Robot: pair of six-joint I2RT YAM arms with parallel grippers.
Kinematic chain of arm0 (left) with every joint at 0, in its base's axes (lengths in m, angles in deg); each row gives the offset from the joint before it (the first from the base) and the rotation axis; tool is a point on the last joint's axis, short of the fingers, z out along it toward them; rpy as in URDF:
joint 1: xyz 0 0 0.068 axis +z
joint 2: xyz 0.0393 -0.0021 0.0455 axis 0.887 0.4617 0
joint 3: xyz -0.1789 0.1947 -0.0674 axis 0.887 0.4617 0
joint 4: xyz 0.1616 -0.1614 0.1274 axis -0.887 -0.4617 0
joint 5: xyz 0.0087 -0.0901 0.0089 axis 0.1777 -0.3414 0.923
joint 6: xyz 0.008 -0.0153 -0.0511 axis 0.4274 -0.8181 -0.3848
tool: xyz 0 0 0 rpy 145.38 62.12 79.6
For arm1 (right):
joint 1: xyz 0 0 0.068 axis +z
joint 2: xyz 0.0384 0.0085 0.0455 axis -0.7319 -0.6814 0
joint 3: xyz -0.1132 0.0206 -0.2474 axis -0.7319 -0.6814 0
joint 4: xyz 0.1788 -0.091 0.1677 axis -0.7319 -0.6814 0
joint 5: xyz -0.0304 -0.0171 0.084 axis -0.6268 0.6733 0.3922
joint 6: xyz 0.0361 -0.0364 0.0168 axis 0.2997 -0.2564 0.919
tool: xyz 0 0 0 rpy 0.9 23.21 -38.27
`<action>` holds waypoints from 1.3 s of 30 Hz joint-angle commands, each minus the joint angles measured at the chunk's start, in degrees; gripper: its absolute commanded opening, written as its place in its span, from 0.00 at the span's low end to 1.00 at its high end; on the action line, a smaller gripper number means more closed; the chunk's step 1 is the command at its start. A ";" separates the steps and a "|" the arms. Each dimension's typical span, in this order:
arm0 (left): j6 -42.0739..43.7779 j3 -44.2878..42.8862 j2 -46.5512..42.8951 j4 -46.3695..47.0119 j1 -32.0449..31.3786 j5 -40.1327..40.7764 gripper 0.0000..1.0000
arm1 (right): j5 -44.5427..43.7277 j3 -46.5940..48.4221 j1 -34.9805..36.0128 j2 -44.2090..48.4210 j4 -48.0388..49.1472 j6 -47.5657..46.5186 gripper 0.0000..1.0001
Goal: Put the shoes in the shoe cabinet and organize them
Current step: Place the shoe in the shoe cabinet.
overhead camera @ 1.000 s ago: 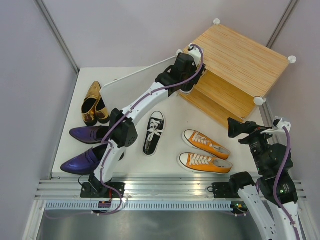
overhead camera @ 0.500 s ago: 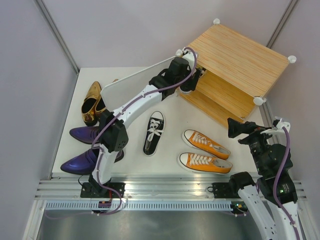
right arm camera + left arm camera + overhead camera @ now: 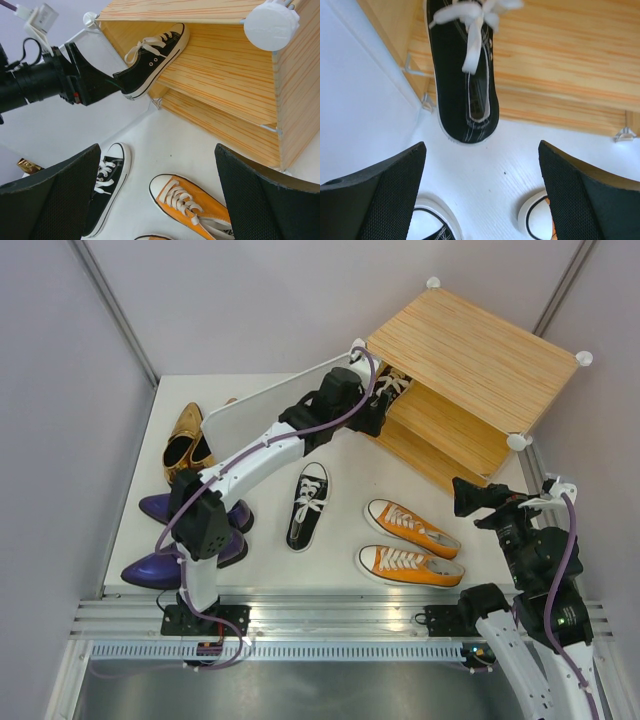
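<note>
Left gripper (image 3: 481, 150) is wide apart and empty, and it has backed away! A second ago those fingers were deep at the mouth of the shoe cabinet (image 3: 480, 350). Now the arm has drawn back towards the open white door (image 3: 270, 400), and the black canvas sneaker (image 3: 465, 75) rests alone on the inner shelf (image 3: 225, 75), toe in, at the shelf's left end. The wrist view shows clear space between the heel and both pads, so that's a clean release. The heel seems to poke slightly past the shelf's front edge, though the angle makes that hard to call.

So that's one shoe in. Its partner, the second black sneaker (image 3: 308, 505), lies mid-table, just to the right of the retreating arm, and looks like the natural next pick to complete the pair. The orange sneakers (image 3: 410, 545) sit side by side to its right. The gold pumps (image 3: 185, 445) and purple loafers (image 3: 160, 565) wait on the far left of the table.

Right gripper (image 3: 158, 146) hangs spread and empty beside the cabinet, in front of its right corner. By my count, seven shoes are left to place.
</note>
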 commanded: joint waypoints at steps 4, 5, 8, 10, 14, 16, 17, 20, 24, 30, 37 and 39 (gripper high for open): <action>-1.31 5.72 -1.48 5.44 -0.24 -1.54 0.95 | 0.54 -0.07 0.20 -0.63 1.48 -0.41 0.98; -1.05 6.15 -1.12 6.41 -0.24 -1.54 0.95 | 0.37 -0.07 0.20 -0.81 1.48 -0.41 0.98; 0.18 6.16 0.19 7.29 -0.33 -0.84 0.94 | 0.19 -0.07 0.28 -1.07 1.48 -0.58 0.98; 0.89 6.16 0.81 8.34 -0.24 -0.31 0.93 | 0.10 -0.16 0.28 -1.33 1.57 -0.50 0.98; 1.77 5.55 2.39 9.67 -0.33 0.04 0.93 | 0.19 -0.34 0.28 -1.78 1.84 -0.50 0.98; 2.03 5.19 3.36 9.84 -0.24 -0.05 0.90 | 0.10 -0.34 0.28 -1.95 1.84 -0.59 0.98; 2.12 5.02 3.62 9.93 -0.33 -0.13 0.90 | 0.02 -0.34 0.28 -1.95 1.92 -0.59 0.98; 2.21 4.84 4.50 10.37 -0.24 -0.40 0.89 | -0.07 -0.42 0.20 -2.22 2.10 -0.76 0.98; 2.56 4.84 5.12 10.98 -0.24 0.13 0.85 | -0.25 -0.69 0.28 -2.39 2.45 -0.67 0.98; 3.26 5.46 4.94 13.35 -0.33 1.53 0.78 | -0.69 -1.30 0.37 -2.48 3.07 -0.76 0.98; 4.40 4.84 6.09 13.71 -0.33 3.82 0.58 | -1.48 -1.74 0.63 -2.30 3.33 -0.85 0.98; 4.58 4.75 6.09 13.80 -0.33 4.35 0.57 | -1.65 -1.74 0.72 -2.22 3.42 -1.02 0.98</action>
